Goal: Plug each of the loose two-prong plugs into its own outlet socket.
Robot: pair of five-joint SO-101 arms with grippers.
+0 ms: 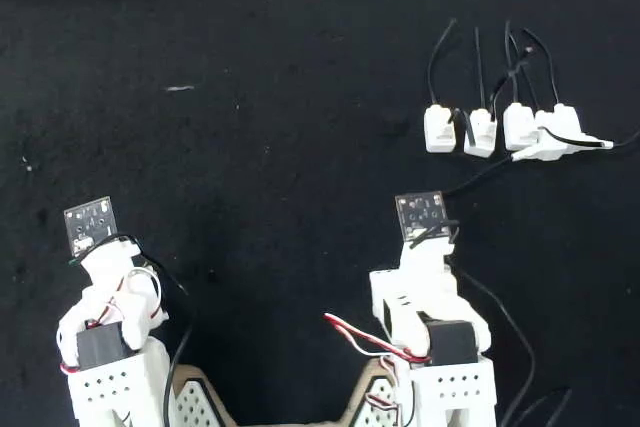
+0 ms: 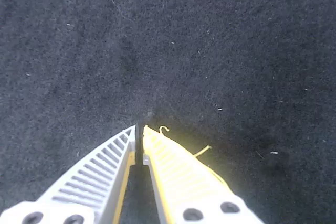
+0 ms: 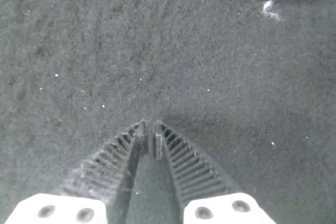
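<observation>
White plugs (image 1: 478,131) (black cords (image 1: 434,57) attached) sit clustered on the table (image 1: 250,97), far right.

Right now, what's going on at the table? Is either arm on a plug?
Neither arm is handling anything. The left pincer and the right pincer are both shut and empty, low over the black cloth at the near edge. The white sockets sit in a row with their black cords at the far right, apart from both arms. What looks like a loose plug lies tilted beside them.
</observation>
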